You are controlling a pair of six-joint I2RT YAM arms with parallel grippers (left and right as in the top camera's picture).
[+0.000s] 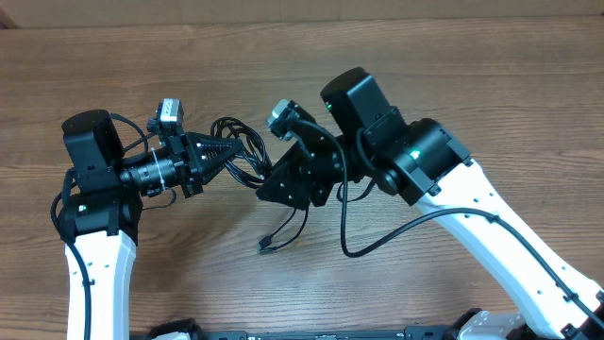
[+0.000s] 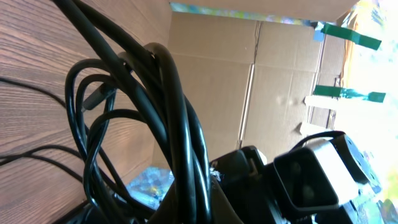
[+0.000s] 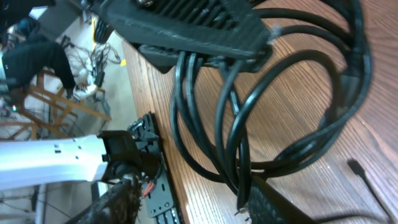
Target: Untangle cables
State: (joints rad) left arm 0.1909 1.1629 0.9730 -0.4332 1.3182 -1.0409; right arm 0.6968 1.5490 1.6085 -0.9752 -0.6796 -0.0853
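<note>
The cables (image 1: 247, 142) are a tangle of thin black loops held up above the wooden table (image 1: 472, 76) between the two arms. My left gripper (image 1: 231, 151) points right and is shut on the bundle; in the left wrist view the cables (image 2: 180, 124) curve down in loops between its fingers. My right gripper (image 1: 264, 187) comes in from the right, just below the coil. Its fingers stand apart in the right wrist view, and the cables (image 3: 249, 124) hang against the right finger (image 3: 273, 205). One loose strand trails toward the front and ends in a small plug (image 1: 267, 246).
A thicker black wire (image 1: 377, 247) fixed to the right arm loops over the table in front of it. Cardboard walls (image 2: 280, 81) stand behind the table. A black mounting plate (image 3: 155, 180) sits at the table's edge.
</note>
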